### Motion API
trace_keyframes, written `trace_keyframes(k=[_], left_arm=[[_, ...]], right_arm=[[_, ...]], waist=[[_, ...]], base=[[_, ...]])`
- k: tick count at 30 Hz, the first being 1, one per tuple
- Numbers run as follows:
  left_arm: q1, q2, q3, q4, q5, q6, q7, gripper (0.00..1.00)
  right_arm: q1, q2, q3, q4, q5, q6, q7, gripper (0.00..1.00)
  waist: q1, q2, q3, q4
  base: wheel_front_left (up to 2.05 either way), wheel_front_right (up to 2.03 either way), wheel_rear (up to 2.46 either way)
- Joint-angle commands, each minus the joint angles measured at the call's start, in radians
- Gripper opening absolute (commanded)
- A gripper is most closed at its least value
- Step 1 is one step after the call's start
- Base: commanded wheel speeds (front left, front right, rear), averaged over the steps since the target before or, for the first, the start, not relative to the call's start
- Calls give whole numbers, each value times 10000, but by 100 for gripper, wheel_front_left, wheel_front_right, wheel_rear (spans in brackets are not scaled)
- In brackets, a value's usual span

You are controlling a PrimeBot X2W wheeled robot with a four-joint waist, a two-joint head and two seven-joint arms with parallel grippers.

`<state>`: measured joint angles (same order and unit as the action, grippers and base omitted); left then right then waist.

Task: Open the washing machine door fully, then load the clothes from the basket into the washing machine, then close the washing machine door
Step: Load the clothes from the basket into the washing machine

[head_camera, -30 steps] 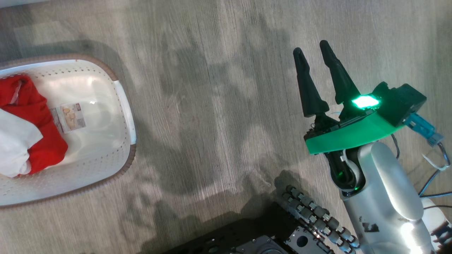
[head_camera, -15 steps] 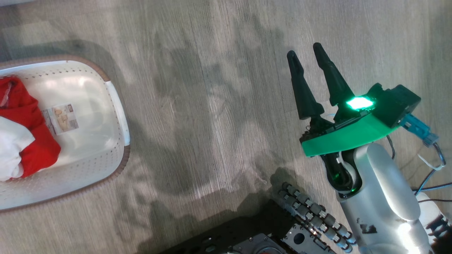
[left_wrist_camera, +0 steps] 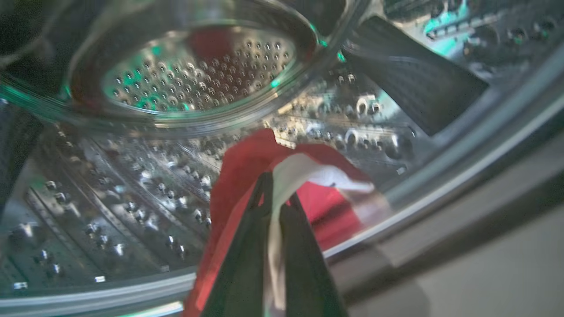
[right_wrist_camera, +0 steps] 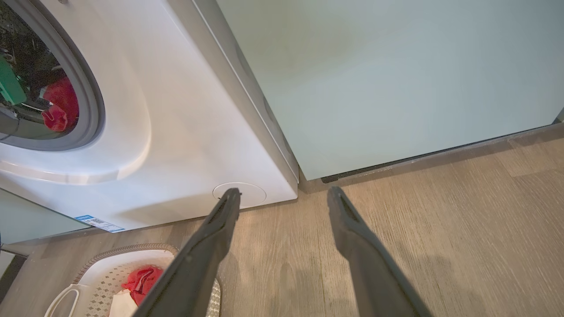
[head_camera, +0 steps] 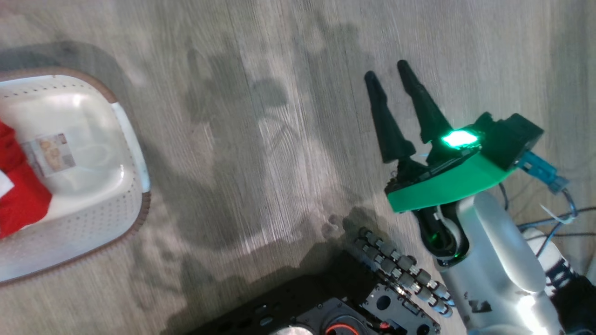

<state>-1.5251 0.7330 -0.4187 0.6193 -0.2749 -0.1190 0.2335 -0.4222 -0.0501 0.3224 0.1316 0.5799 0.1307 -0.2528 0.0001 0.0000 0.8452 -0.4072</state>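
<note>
My left gripper (left_wrist_camera: 275, 189) is inside the steel drum (left_wrist_camera: 132, 211) of the washing machine (right_wrist_camera: 185, 132), shut on the clothes (left_wrist_camera: 238, 171), a red garment with a white strip pinched between the fingers. A round glassy dome (left_wrist_camera: 194, 66) sits above it; I cannot tell if it is the washing machine door. The machine's round opening (right_wrist_camera: 44, 88) stands uncovered, with red fabric (right_wrist_camera: 61, 103) inside. More red clothes (head_camera: 18, 204) lie in the white basket (head_camera: 128, 144) on the floor. My right gripper (head_camera: 387, 70) hovers open over bare floor, right of the basket (right_wrist_camera: 110, 264).
A pale teal cabinet (right_wrist_camera: 396, 79) stands right of the machine. The machine's round flap (right_wrist_camera: 251, 193) and blue sticker (right_wrist_camera: 99, 222) are near its base. My dark base (head_camera: 326, 307) and cables (head_camera: 549, 218) lie at the lower right. Wood floor (head_camera: 279, 139) separates the basket and the right arm.
The head camera has turned, so the basket and right arm sit further left in the picture. My left gripper has gone from open to shut. The right gripper stays open.
</note>
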Motion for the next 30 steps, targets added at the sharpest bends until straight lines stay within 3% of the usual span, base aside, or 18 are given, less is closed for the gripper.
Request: trace_keyframes(k=[1, 6, 13, 22, 23, 24, 25, 30], left_arm=[[-719, 545, 169, -229, 216, 46, -168, 0], [-2206, 576, -181, 94, 674, -32, -896, 0], [-3325, -103, -445, 1460, 894, -6, -2307, 0], [-3617, -860, -14, 3574, -53, -32, -3085, 0], [-3649, -932, -12, 3698, -147, -48, -3162, 4], [-3686, -960, -92, 3764, -130, -60, -3302, 56], [-3715, -989, -151, 3835, -147, -71, -3435, 100], [-3756, -1038, -383, 4179, -242, -100, -3798, 100]], right_arm=[[115, -1, 268, -309, 100, 0, -90, 100], [17, -1, 608, -408, 396, 0, -90, 100], [132, -1, 647, -447, 489, 0, -90, 100], [198, -1, 544, -479, 483, 0, -90, 100], [194, -1, 528, -483, 485, 0, -90, 100], [184, -1, 517, -482, 485, 0, -90, 100], [166, -1, 518, -475, 485, 0, -90, 100], [14, -1, 547, -434, 490, 0, -90, 100]], waist=[[-1, 0, 241, -185], [-1, 0, 645, -624], [-1, 0, 822, -695], [-1, 0, 985, -583], [-1, 0, 999, -566], [-1, 0, 1012, -548], [-1, 0, 1020, -537], [-1, 0, 962, -528]], base=[[0, 0, 0], [0, 0, 0], [0, 0, 0], [0, 0, 0], [0, 0, 0], [0, 0, 0], [0, 0, 0], [0, 0, 0]])
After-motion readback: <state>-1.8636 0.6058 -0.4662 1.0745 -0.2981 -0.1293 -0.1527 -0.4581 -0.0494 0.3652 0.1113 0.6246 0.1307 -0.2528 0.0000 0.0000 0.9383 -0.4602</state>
